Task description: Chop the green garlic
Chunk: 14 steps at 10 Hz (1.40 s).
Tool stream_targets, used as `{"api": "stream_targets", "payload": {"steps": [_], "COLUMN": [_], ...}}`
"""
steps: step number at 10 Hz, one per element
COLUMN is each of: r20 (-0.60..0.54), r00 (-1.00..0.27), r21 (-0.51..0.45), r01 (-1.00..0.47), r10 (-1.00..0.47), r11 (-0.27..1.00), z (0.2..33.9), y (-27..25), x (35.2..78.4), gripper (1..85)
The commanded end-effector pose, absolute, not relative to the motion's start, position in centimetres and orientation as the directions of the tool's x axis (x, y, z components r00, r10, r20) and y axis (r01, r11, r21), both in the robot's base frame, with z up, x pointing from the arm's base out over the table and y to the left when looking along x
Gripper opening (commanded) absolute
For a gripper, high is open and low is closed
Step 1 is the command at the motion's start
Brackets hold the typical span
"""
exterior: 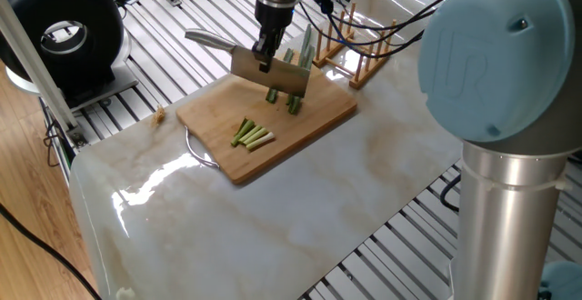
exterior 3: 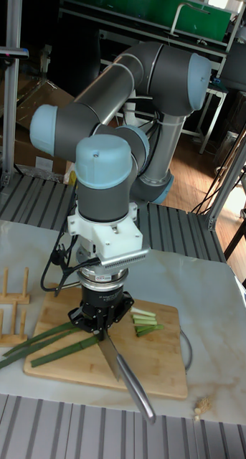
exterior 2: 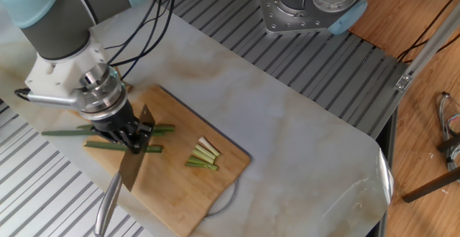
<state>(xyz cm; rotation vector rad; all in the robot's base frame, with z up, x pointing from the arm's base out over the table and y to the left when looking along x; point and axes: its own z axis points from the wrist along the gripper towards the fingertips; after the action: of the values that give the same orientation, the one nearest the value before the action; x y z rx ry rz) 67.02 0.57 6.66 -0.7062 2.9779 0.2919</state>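
our gripper (exterior 2: 129, 138) has its fingers closed tight on the knife (exterior 2: 128, 171), gripping it by the blade's upper edge, partway along from the handle, so the blade hangs raised above the cutting board (exterior: 314, 118) with the metal handle (exterior 3: 137, 393) sticking out past the board's edge. right under the fingers lie the long stalks of the green garlic (exterior 2: 140, 149), three of them side by side across the board, their dark leafy ends running off the far edge toward the wooden peg rack (exterior: 364, 59). further along the board, well apart from the blade, sits a small heap of cut pieces (exterior 2: 203, 155), pale ends up.

what worries us most is that nothing pins the stalks. if we bring the blade down off square, they may roll or skid instead of parting, or only bruise. the knife is held by two fingers alone, and a hard stop on the board could twist it in our grip, so later cuts land crooked. the overhanging leaves could also drag the stalks, and a stroke too near the heap might scatter the pieces across the marble table (exterior: 273, 227).
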Motion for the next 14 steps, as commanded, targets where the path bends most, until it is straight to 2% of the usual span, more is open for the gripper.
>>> {"api": "stream_targets", "payload": {"steps": [1, 5, 9, 14], "r20": [-0.109, -0.103, -0.06, -0.003], "r00": [-0.905, -0.911, -0.909, -0.919], "r21": [0.178, 0.182, 0.074, 0.036], "r01": [-0.426, -0.412, -0.416, -0.395], "r10": [-0.412, -0.399, -0.412, -0.395], "r11": [0.887, 0.893, 0.906, 0.918], "z": [7.1, 7.8, 9.3, 10.9], "y": [1.4, 1.9, -1.5, -4.6], "x": [67.1, 67.3, 67.6, 65.9], "gripper": [1.3, 1.3, 1.3, 1.3]}}
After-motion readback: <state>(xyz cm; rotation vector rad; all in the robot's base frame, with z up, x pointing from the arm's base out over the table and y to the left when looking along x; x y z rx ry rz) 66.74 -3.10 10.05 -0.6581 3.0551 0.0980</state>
